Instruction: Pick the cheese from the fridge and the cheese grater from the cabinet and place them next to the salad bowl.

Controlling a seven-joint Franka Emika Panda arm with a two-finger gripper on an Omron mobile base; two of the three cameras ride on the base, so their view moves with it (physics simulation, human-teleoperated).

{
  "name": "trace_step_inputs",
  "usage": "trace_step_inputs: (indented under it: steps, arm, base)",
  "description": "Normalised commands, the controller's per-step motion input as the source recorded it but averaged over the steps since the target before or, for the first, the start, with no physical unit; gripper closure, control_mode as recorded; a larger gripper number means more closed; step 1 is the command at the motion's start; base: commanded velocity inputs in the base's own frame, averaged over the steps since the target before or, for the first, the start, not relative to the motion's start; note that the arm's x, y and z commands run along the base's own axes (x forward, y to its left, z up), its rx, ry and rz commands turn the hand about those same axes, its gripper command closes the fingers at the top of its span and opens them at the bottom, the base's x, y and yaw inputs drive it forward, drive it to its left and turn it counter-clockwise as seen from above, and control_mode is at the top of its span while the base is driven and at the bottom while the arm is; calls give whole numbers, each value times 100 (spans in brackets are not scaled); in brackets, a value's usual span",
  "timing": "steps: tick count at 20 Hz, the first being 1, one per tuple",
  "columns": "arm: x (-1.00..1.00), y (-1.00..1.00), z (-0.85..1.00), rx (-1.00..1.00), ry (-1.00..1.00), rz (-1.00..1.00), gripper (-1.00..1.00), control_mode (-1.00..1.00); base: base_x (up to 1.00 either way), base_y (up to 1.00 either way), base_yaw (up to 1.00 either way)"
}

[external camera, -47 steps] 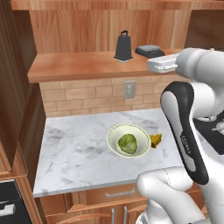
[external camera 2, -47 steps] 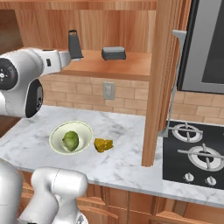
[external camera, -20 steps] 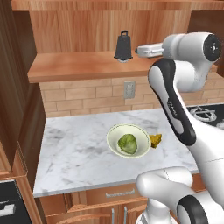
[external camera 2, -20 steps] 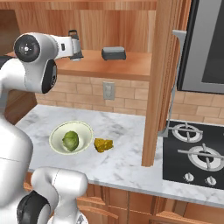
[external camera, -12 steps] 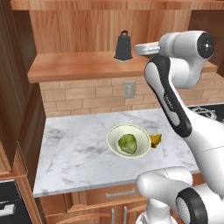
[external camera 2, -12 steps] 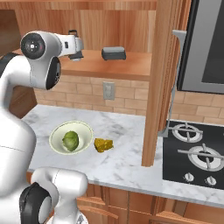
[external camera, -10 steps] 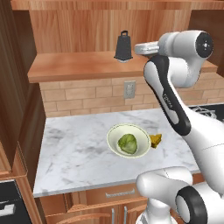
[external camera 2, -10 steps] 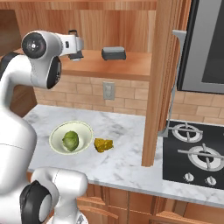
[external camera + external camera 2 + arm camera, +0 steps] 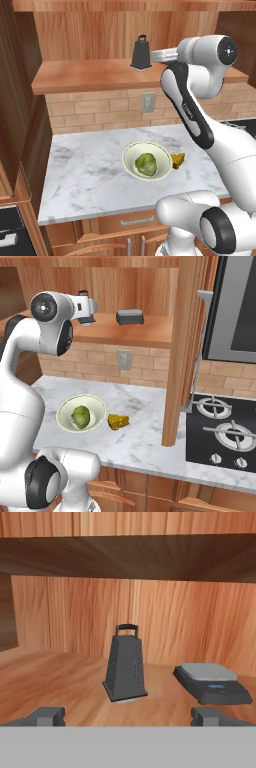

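The dark grey cheese grater [image 9: 125,667] stands upright on the wooden shelf of the cabinet [image 9: 90,75], straight ahead in the hand view. My gripper [image 9: 131,714] is open, level with the shelf and a short way in front of the grater, with nothing between its fingers. From the left base view the hand [image 9: 159,55] sits just right of the grater [image 9: 141,52]. Down on the counter, the yellow-orange cheese [image 9: 178,159] lies against the right side of the salad bowl [image 9: 127,157], which holds a lettuce head. The fridge is out of view.
A flat dark scale [image 9: 212,682] sits on the shelf right of the grater, also seen from the right base [image 9: 130,317]. An open wooden cabinet door juts out over the marble counter [image 9: 85,175], left of the stove [image 9: 225,431].
The hand has risen to shelf height and edged closer to the grater. Its jaws have stayed open. Bowl and cheese have not moved.
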Motion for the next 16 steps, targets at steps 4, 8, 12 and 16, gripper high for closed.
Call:
trace_step_inputs:
  steps: [4, 8, 12, 16]
  arm:
    - [22, 9, -11, 0, 0, 0, -100, -100]
    - [29, 7, -3, 0, 0, 0, -100, -100]
    - [33, 5, -6, 0, 0, 0, -100, -100]
    - [29, 0, -9, 0, 0, 0, -100, -100]
  base:
    - [0, 0, 0]
    - [0, 0, 0]
    - [0, 0, 0]
    - [0, 0, 0]
